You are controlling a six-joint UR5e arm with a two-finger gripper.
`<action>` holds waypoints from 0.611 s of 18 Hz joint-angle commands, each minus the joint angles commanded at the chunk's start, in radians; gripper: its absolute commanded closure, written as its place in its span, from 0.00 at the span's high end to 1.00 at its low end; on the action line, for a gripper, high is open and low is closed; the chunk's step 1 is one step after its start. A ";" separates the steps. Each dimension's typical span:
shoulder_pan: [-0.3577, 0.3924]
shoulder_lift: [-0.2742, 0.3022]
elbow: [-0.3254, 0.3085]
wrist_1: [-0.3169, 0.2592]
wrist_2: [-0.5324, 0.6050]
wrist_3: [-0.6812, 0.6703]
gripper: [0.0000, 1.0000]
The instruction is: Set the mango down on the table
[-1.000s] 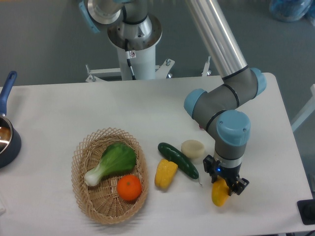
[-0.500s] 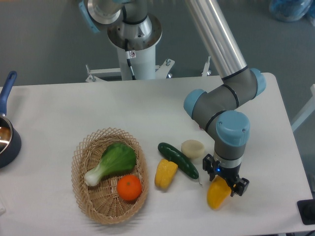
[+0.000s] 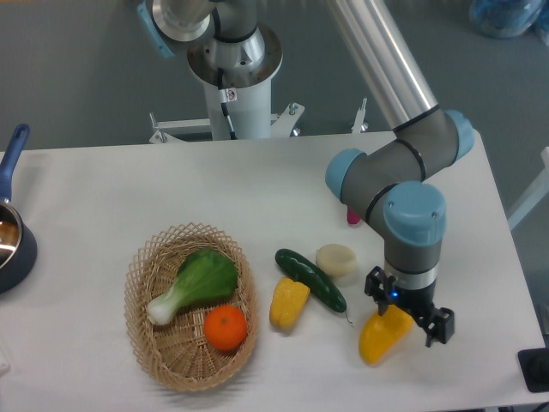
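Mango, glossy yellow-orange elongated fruit [image 3: 380, 336], is lying on the large white flat tabletop [image 3: 111, 197], right of the other produce. The black two-finger gripper [image 3: 410, 316] is hovering over its upper right end; fingers look spread, holding nothing. The long axis is running from under the gripper down toward lower left. The dark green cucumber [image 3: 310, 280] and ribbed yellow corn cob [image 3: 288, 303] are sitting further left. No readable labels.

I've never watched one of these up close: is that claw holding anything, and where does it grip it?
It is holding nothing: the gripper sits over the upper end of the mango, which seems to lie on the table.
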 joint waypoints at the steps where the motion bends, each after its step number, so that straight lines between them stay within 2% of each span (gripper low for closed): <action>1: 0.024 0.021 -0.002 -0.037 0.011 0.011 1.00; 3: 0.066 0.057 -0.008 -0.077 0.017 0.063 1.00; 7: 0.114 0.106 -0.035 -0.137 0.017 0.267 1.00; 11: 0.161 0.137 -0.081 -0.146 0.003 0.345 1.00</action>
